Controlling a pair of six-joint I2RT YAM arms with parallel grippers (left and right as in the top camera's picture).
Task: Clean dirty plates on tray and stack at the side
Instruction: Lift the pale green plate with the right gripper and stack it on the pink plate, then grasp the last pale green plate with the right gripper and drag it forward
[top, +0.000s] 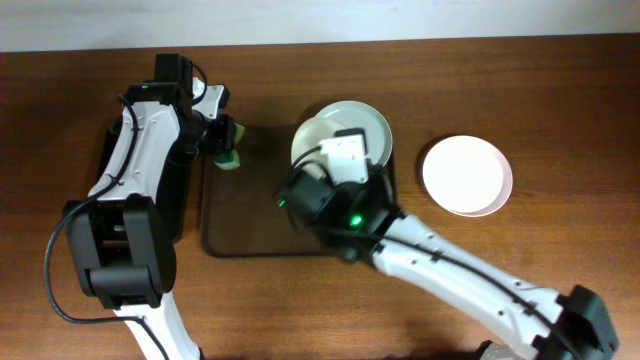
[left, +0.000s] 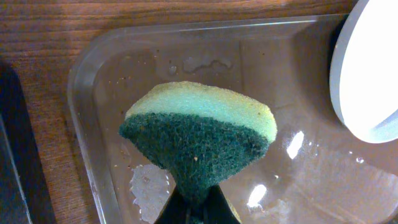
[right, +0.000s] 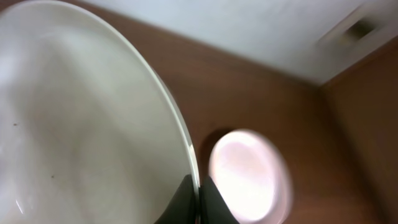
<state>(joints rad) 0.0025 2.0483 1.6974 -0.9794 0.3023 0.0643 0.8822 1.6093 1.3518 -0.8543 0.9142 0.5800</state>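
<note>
My left gripper (left: 198, 208) is shut on a green and yellow sponge (left: 199, 130) and holds it over the left end of the brown tray (left: 93, 155). In the overhead view the sponge (top: 229, 152) is at the tray's (top: 240, 245) far left corner. My right gripper (right: 198, 194) is shut on the rim of a white plate (right: 81, 124) and holds it tilted over the tray's far right. In the overhead view this plate (top: 312, 142) leans over another plate (top: 368, 122). A third plate (top: 466, 175) lies on the table to the right.
A black tray (top: 178, 205) lies left of the brown tray, under my left arm. The brown tray's floor is wet, with shiny patches (left: 149, 186). The held plate's edge (left: 367, 68) shows at the right of the left wrist view.
</note>
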